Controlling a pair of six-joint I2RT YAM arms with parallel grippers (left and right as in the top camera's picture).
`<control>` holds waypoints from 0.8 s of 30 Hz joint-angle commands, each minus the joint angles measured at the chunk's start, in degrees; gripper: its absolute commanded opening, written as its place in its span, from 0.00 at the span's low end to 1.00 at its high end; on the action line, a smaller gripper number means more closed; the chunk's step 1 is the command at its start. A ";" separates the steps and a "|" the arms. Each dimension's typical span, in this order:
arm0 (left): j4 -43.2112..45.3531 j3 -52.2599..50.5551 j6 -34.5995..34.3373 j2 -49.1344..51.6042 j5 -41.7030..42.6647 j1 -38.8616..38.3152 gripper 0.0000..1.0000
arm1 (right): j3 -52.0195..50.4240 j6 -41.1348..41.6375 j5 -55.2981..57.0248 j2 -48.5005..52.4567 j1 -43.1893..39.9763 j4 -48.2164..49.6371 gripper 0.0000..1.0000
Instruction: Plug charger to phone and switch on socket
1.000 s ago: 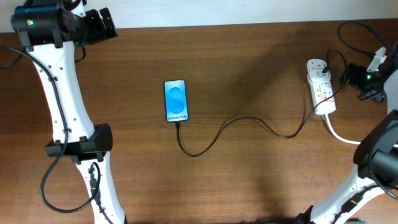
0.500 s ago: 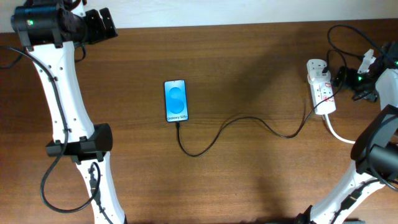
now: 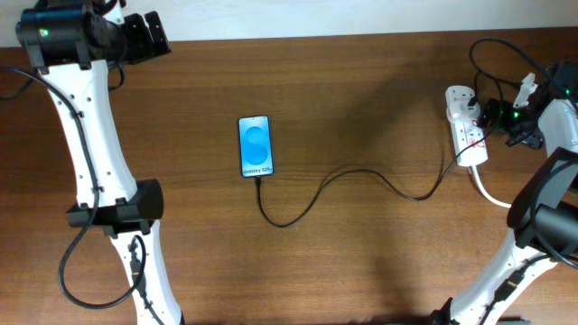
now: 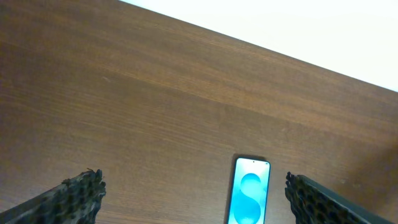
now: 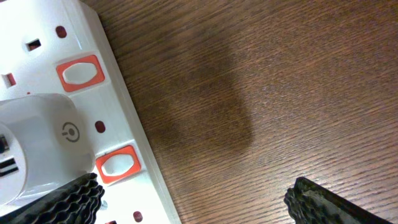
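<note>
Socket (image 5: 118, 106) sits by the right end effector (image 5: 198, 202), spread wide, empty.

Left arm (image 3: 86, 135): long white tubes, fat black joints (image 3: 135, 203). Tiny green light (image 3: 43, 33) on top black joint. Thin black cable (image 3: 62, 264) loops beside low white tube.
Right arm (image 3: 492, 284): same white tubes, big black elbow (image 3: 546, 221). Small green dot (image 3: 517, 115) near tip. Black wires (image 3: 492, 40) curl above it.
Left gripper (image 4: 193, 180) and right gripper (image 5: 194, 186): black fingers (image 4: 74, 198), bumpy all over like waffle.
</note>
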 commanded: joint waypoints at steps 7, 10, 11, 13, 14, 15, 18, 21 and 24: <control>0.09 -0.09 -0.33 -0.35 -0.44 0.09 0.99 | 0.68 -0.17 4.70 1.38 0.46 1.64 0.99; 0.07 -0.09 -0.31 -0.35 -0.46 0.09 0.99 | 0.68 -0.17 5.01 1.38 0.48 1.64 0.99; 0.07 -0.09 -0.31 -0.35 -0.44 0.09 0.99 | 0.68 -0.17 4.81 1.38 0.55 1.62 0.99; 0.09 -0.09 -0.31 -0.35 -0.46 0.09 0.99 | 0.68 -0.20 4.81 1.38 0.83 1.62 0.99; 0.07 -0.09 -0.31 -0.35 -0.44 0.09 0.99 | 0.68 -0.17 4.81 1.38 0.85 1.62 0.99; 0.07 -0.09 -0.31 -0.35 -0.44 0.09 0.99 | 0.68 -0.20 4.81 1.38 0.85 1.62 0.99; 0.07 -0.09 -0.31 -0.35 -0.46 0.09 0.99 | 0.68 -0.20 4.15 1.53 0.85 1.60 0.98; 0.07 -0.09 -0.31 -0.35 -0.44 0.09 0.99 | 0.66 -0.20 1.42 2.80 0.85 1.57 0.99; 0.07 -0.09 -0.31 -0.35 -0.44 0.09 0.99 | 0.66 -0.20 -0.17 3.26 1.03 1.55 0.99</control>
